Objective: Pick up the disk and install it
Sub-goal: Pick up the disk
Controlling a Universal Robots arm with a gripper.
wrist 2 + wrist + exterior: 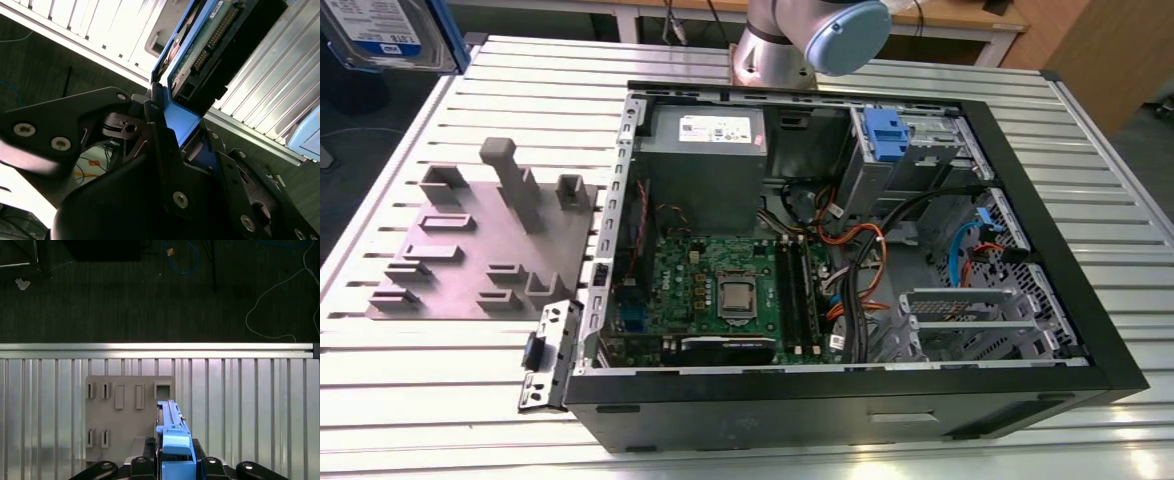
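One disk (171,432) pinched edge-on by the gripper (175,457).
It was clamped at its blue frame between the jaws and was seen raised over the grey fixture plate (125,415) near the slatted table's (250,405) edge, well apart from the opened computer case (854,250).

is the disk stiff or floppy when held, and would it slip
Probably stiff: the disk, metal with a circuit board, juts straight from the end effector. Likely heavy for its size. The smooth blue frame gripped could slip a little.

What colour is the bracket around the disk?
Blue bracket on the disk, best in the first wrist view.
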